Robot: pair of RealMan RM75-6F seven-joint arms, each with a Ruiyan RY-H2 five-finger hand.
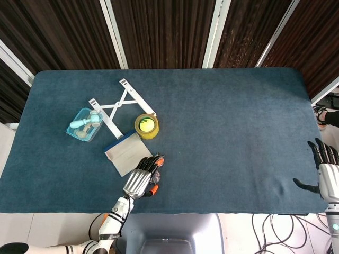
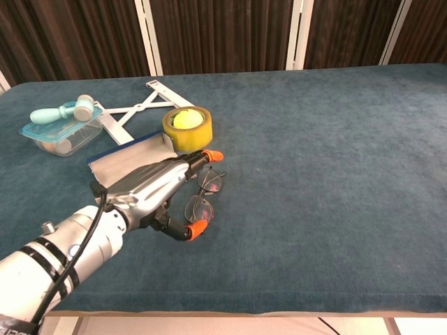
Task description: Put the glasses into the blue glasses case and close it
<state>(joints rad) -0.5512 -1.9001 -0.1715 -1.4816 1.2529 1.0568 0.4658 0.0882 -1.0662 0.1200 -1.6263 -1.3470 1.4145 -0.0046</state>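
The glasses (image 2: 202,195) lie on the blue tablecloth in front of the yellow tape roll. My left hand (image 2: 157,188) hovers over them with fingers stretched out and thumb spread below, holding nothing. In the head view the left hand (image 1: 143,179) covers most of the glasses (image 1: 158,159). The glasses case (image 1: 125,152) lies flat, grey face up with a blue edge, just left of the hand; it also shows in the chest view as the case (image 2: 122,162). My right hand (image 1: 329,174) sits at the table's far right edge, fingers apart, empty.
A yellow tape roll (image 1: 146,126) stands behind the case. A white folding stand (image 1: 117,107) and a clear box (image 1: 83,125) with a toy hammer on its lid lie at the back left. The table's front edge (image 1: 212,210) runs close under the left hand.
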